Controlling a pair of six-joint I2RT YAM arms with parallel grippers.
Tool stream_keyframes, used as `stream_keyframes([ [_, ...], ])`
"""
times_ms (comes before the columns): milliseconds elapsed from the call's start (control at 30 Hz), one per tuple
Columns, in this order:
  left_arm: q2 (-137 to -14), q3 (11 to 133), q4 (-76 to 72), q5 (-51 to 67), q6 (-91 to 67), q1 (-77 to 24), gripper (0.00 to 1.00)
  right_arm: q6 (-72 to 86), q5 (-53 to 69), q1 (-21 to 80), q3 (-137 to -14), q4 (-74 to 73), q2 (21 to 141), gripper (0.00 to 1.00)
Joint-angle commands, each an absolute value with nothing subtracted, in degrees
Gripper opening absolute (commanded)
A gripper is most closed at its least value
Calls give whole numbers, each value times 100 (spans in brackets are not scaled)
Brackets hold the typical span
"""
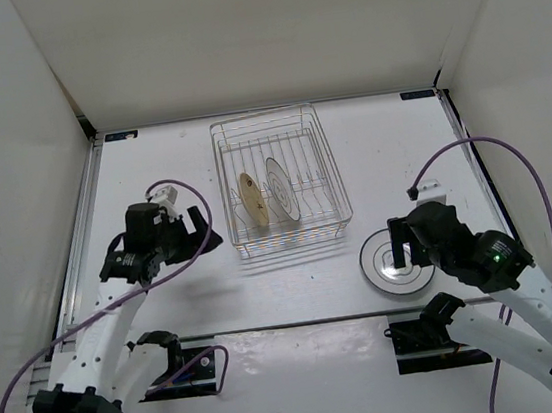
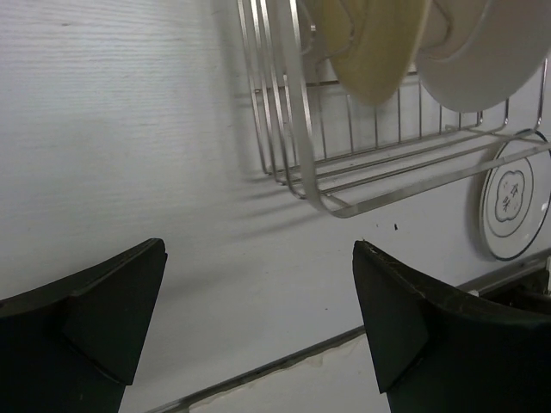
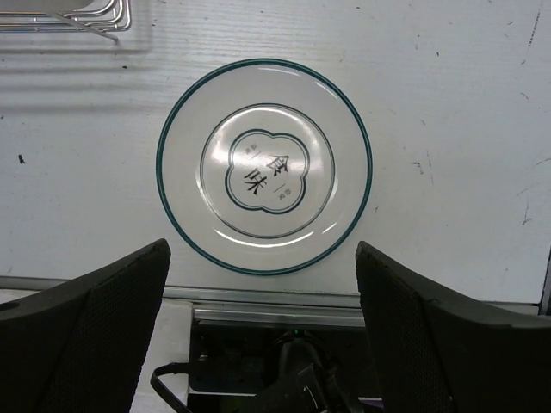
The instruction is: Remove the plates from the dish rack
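We see the dish rack (image 1: pixel 282 181) at the far middle of the table (image 1: pixel 150 162). Two plates stand on edge between its dividers, the tan plate (image 1: pixel 252 201) on the left and a white plate (image 1: pixel 282 188) just to the right of it. The third plate (image 3: pixel 264 163) lies flat on the table, near and to the right of the rack and not touching it, and the right gripper (image 3: pixel 261 249) hovers over it with the fingers spread wide and holding nothing. The left gripper (image 2: pixel 258 249) is to the left of the rack, close to its near left corner, and its fingers are spread and empty too.
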State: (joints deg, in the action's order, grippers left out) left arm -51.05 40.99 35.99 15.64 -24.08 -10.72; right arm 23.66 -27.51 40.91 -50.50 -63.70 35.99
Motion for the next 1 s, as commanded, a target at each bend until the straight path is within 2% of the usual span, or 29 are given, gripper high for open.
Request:
stream_keyframes([
  [0, -5536, 4455, 3085, 1468, -2628, -1562, 100, 2285, -3058, 4096, -4940, -6206, 3586, 90],
  [233, -6714, 5545, 3191, 53, -2189, -2750, 100, 2101, -2971, 4087, -4676, -5941, 3507, 90],
  [400, -7259, 6195, 3103, -404, -2101, -2891, 100, 2074, -2883, 4087, -4632, -5880, 3393, 90],
  [567, -8242, 7215, 3461, -1379, -1635, -3181, 100, 2030, -2848, 4087, -4588, -5809, 3243, 90],
  [633, -8498, 7530, 3524, -1703, -1495, -3252, 99, 2013, -2813, 4087, -4588, -5783, 3208, 90],
  [800, -8912, 7769, 3559, -2152, -1336, -3533, 89, 1951, -2734, 4087, -4561, -5740, 3199, 90],
  [967, -9255, 7892, 3718, -2724, -1257, -3788, 88, 1934, -2698, 4095, -4553, -5757, 3173, 90],
])
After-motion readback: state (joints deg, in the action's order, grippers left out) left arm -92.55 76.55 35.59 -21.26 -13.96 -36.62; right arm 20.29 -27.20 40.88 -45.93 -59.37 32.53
